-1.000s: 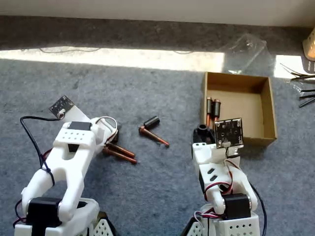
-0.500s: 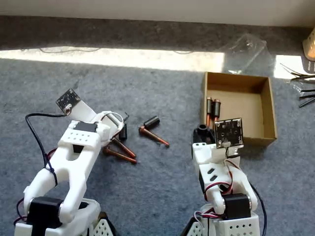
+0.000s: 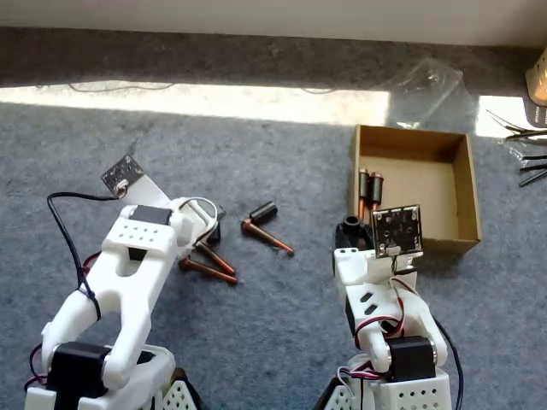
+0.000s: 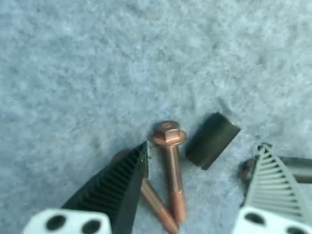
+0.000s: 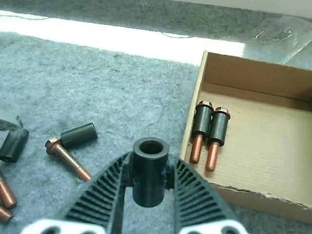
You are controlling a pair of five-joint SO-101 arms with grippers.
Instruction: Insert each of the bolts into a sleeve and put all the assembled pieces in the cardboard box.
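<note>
**High view:** Since a second ago the left arm point(image 3: 128, 265) has swung toward the cardboard box point(image 3: 411, 135). Its tip is now over two bolts point(image 3: 214, 272) that lie on the carpet point(image 3: 282, 154), well apart from the box. The right arm point(image 3: 376, 299) has not moved. A free bolt point(image 3: 268, 237) and a free sleeve point(image 3: 262, 211) lie between that pair and the box. The bolt's long axis slants, with its tip toward the box.

**Left wrist view:** The left end effector point(image 4: 204, 146) is spread wide and has hold of nothing. Its dark finger point(image 4: 117, 187) touches one of the pair. The nearer bolt of the pair point(image 4: 171, 170) lies between the jaws, head away from the wrist. A short dark sleeve point(image 4: 212, 140) lies on its side just beside that head.

**Right wrist view:** The right end effector point(image 5: 150, 170) is clamped on an upright sleeve point(image 5: 150, 152) just outside the box's near wall, bore open toward the camera. Two assembled pieces point(image 5: 211, 127) lie side by side inside the box, against its side wall, with their heads toward the far wall and their shanks pointing back.
</note>
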